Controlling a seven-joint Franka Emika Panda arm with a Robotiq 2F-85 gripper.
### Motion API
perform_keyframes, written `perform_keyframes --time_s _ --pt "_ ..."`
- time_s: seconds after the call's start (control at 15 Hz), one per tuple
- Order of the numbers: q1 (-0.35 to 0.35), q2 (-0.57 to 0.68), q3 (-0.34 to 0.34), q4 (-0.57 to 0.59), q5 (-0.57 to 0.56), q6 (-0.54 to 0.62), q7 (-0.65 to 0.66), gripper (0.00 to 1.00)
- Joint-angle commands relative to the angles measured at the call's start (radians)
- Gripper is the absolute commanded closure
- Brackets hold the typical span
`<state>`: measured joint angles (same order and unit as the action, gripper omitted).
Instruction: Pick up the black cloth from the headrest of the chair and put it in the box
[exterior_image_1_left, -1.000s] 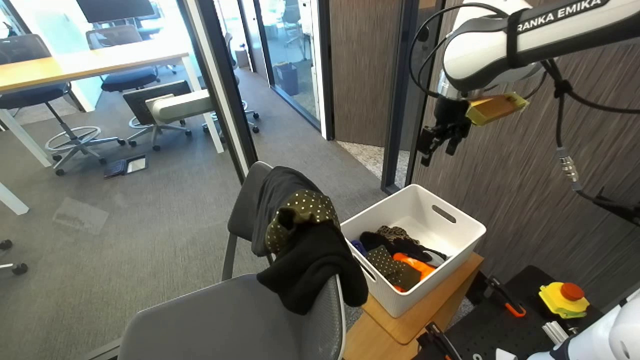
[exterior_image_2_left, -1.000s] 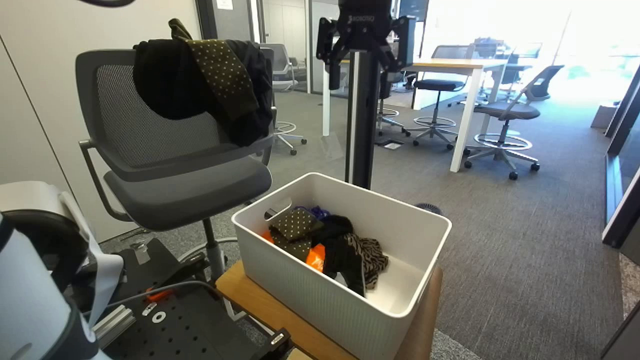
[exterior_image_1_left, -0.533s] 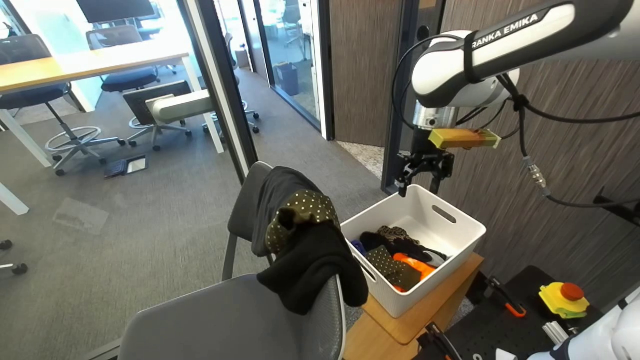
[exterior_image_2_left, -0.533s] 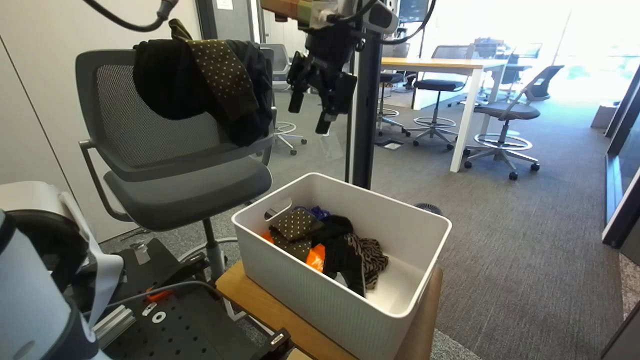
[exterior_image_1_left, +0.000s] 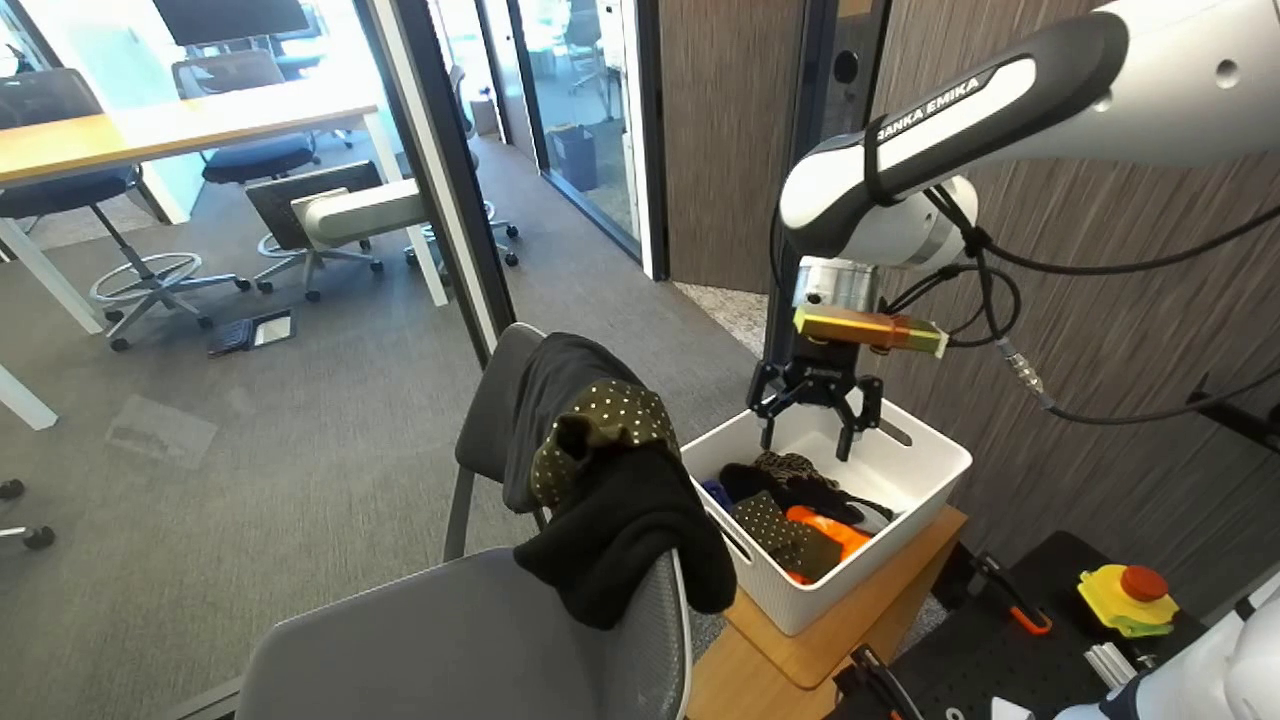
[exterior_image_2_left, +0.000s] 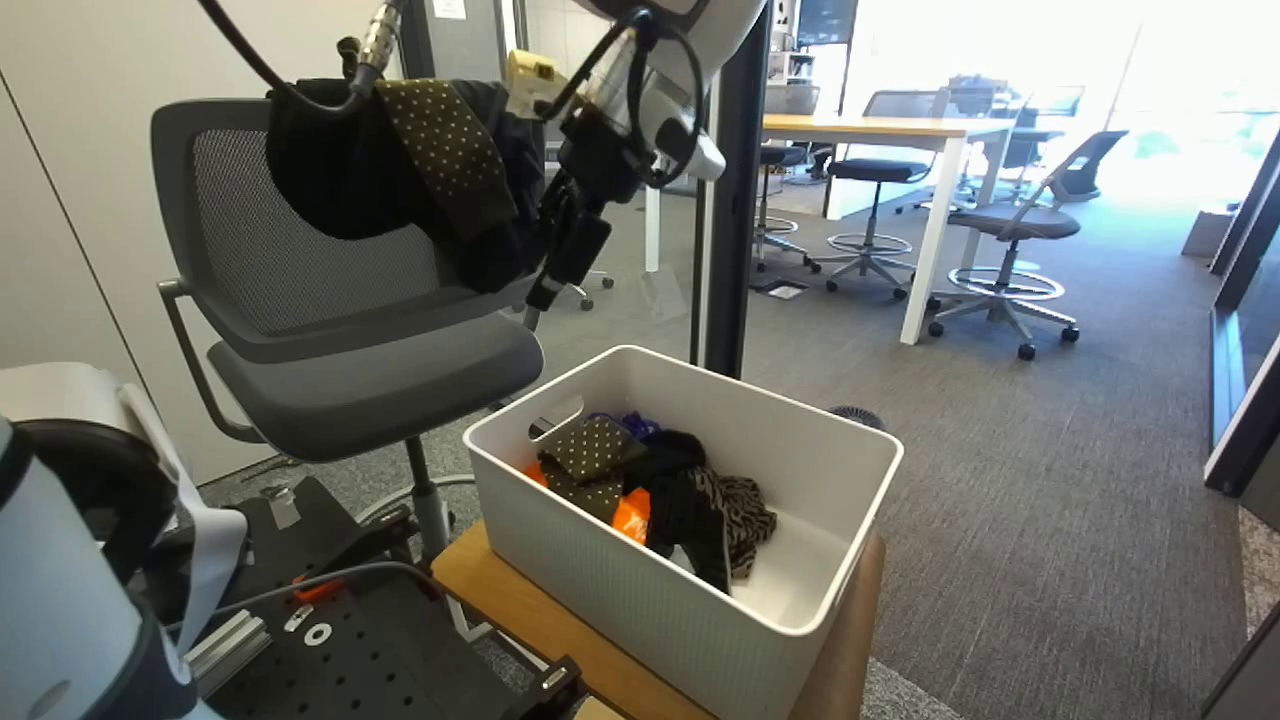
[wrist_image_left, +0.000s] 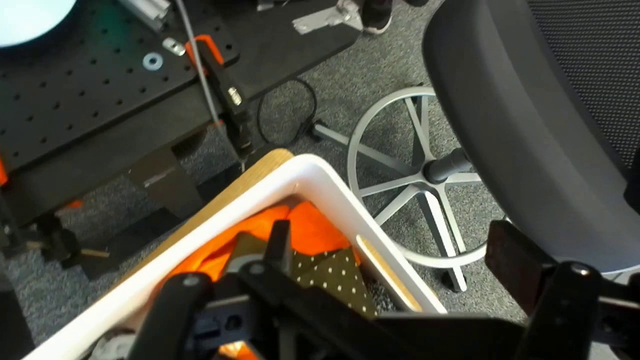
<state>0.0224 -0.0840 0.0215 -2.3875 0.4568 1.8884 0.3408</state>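
Black cloth (exterior_image_1_left: 640, 545), draped over the top of the chair back (exterior_image_2_left: 300, 260), sits off to the side of the jaws, not between them! The gripper (exterior_image_1_left: 806, 447) hangs with its 2 fingers (wrist_image_left: 517, 265) spread wide, holding nothing. Below the jaws waits the white box (exterior_image_2_left: 620, 600), other clothes (exterior_image_1_left: 790, 530) inside. Score, as I judge it: 0 steps finished on this cloth. This looks like the approach, with grip, lift, carry and release all left to play.

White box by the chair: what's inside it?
Inside the white box lie a dotted cloth, something orange, black fabric, a stripy cloth and a bit of something blue. They cover what's underneath, so I can't tell if more is hidden there.
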Motion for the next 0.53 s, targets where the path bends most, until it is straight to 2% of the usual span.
perform_keyframes --time_s 0.0,0.47 --pt "0.028 0.002 0.032 -0.021 0.153 -0.051 0.135 0.0" --pt "0.101 -0.047 0.11 -0.124 0.619 -0.139 0.233 0.0"
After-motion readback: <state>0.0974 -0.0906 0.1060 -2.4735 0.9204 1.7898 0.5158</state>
